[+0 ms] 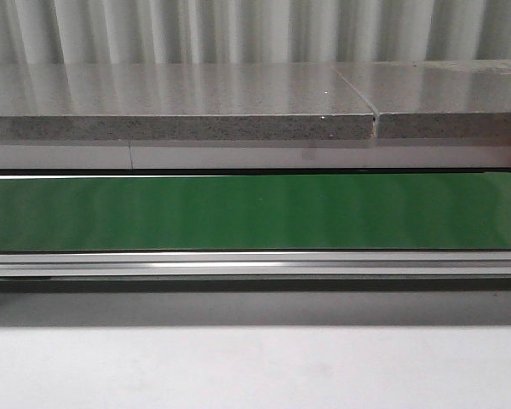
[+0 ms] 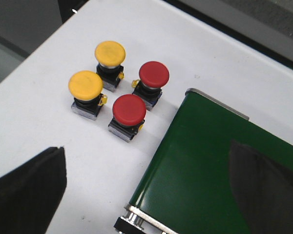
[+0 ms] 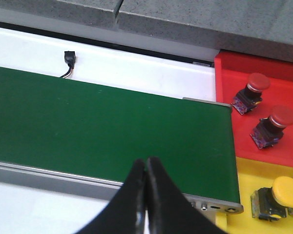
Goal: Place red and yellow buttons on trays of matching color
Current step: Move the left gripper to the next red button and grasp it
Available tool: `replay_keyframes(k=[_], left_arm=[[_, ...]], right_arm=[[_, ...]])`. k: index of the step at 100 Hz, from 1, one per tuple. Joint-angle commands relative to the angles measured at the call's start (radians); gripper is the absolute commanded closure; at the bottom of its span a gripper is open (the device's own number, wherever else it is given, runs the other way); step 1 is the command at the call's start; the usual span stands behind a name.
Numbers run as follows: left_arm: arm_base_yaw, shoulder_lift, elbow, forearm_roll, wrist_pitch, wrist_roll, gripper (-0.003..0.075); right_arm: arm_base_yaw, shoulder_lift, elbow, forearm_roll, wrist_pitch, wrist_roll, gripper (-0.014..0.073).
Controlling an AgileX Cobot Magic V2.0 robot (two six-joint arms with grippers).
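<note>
Conveyor station: four loose buttons at the left end, four sorted at the right.

Left gripper (image 2: 146,195), fingers spread wide and holding nothing, hangs over the white table (image 2: 34,112) beside the green belt (image 2: 210,175); two yellow buttons (image 2: 86,84) (image 2: 110,52) and two red buttons (image 2: 129,109) (image 2: 153,74) stand clustered on the table just off the belt's end. Right gripper (image 3: 146,170), fingers pressed together and holding nothing, hangs over the belt's near edge. Past the belt's right end: yellow tray (image 3: 256,175) with two yellow buttons (image 3: 285,191), then red tray (image 3: 234,73) with two red buttons (image 3: 282,117) (image 3: 258,82). Grey stone ledge (image 1: 179,106) behind.
</note>
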Motion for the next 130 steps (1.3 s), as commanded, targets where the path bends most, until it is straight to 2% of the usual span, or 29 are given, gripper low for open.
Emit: replay_keyframes(k=[1,37,82,130], left_arm=[[0.004,0.070,-0.073,-0.038,-0.028,-0.010,0.0102],[0.010,0.295,-0.173,-0.043,-0.027,-0.010,0.0102],[0.051,0.432,-0.178,-0.066,-0.095,-0.010,0.0102],[0.051,0.574,-0.308,-0.086,-0.056,-0.010,0.0102]], right_arm=[[-0.001,-0.001,-0.027,-0.006,-0.067,-0.007,0.0661],[-0.001,-0.001,-0.027,-0.006,-0.067,-0.007,0.0661],[-0.001,-0.001,-0.027,-0.006,-0.067,-0.007,0.0661],[-0.001,-0.001,-0.027,-0.006,-0.067,-0.007,0.0661]])
